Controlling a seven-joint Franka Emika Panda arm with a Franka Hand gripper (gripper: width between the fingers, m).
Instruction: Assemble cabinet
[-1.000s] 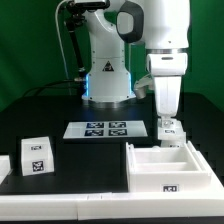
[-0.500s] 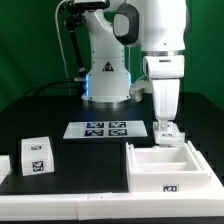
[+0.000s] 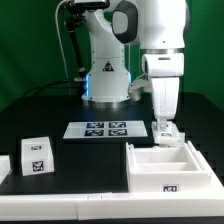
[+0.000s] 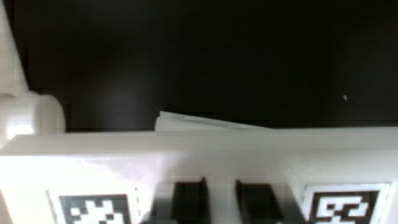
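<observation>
The cabinet (image 3: 168,168), a large open white box with a tag on its front face, lies at the exterior view's right front. My gripper (image 3: 164,126) hangs straight down behind its far wall. It is shut on a small white tagged part (image 3: 166,130) held just behind that wall. In the wrist view the two dark fingers (image 4: 191,202) stand close together with a thin white strip between them, and the part (image 4: 107,168) spreads across with a tag on each side. What the part touches below is hidden.
The marker board (image 3: 100,129) lies flat in front of the robot base. A white tagged block (image 3: 35,155) and another white piece (image 3: 4,166) sit at the exterior view's left front. The table is black, with a pale front edge.
The gripper with its held part has shifted slightly toward the exterior view's left. The cabinet and the loose pieces have not moved.
</observation>
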